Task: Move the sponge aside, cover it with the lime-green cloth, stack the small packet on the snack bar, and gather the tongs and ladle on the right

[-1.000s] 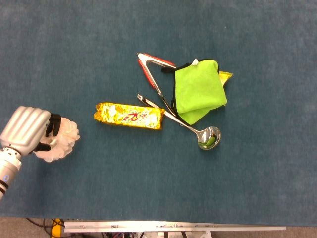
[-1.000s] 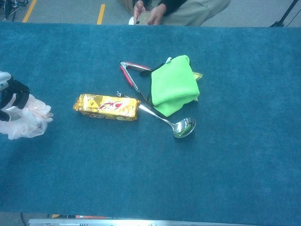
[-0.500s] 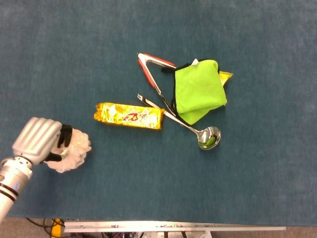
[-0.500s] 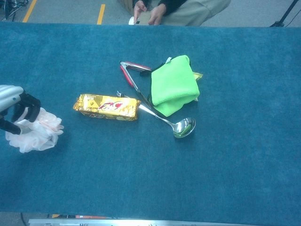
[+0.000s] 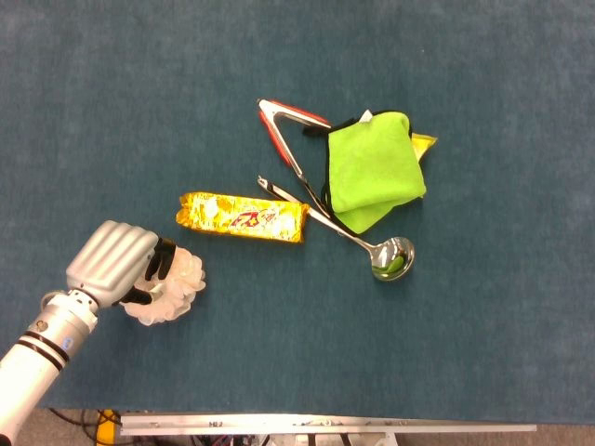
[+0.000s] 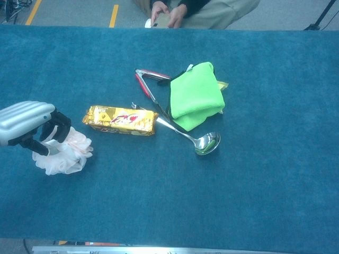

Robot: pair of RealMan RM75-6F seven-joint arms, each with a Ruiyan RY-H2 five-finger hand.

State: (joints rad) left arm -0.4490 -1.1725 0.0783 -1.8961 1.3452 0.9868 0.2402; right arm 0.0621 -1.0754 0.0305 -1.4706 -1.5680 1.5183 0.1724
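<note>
One hand at work, carrying the sponge.
Left hand (image 5: 119, 269) grips the puffy white sponge (image 5: 175, 288) near the snack bar (image 5: 244, 216); lime-green cloth (image 5: 372, 172) lies over tongs (image 5: 284, 139) and small packet, waiting.

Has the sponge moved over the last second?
Yes. Held in the left hand, the sponge has travelled rightward across the table, closing on the stationary snack bar, and now sits just below-left of it in the head view.

A robot test lab: a table (image 6: 275, 174) covered in teal carpet, yellow floor tape (image 6: 114, 15) beyond, and a seated person (image 6: 201, 10) at the far edge.
</note>
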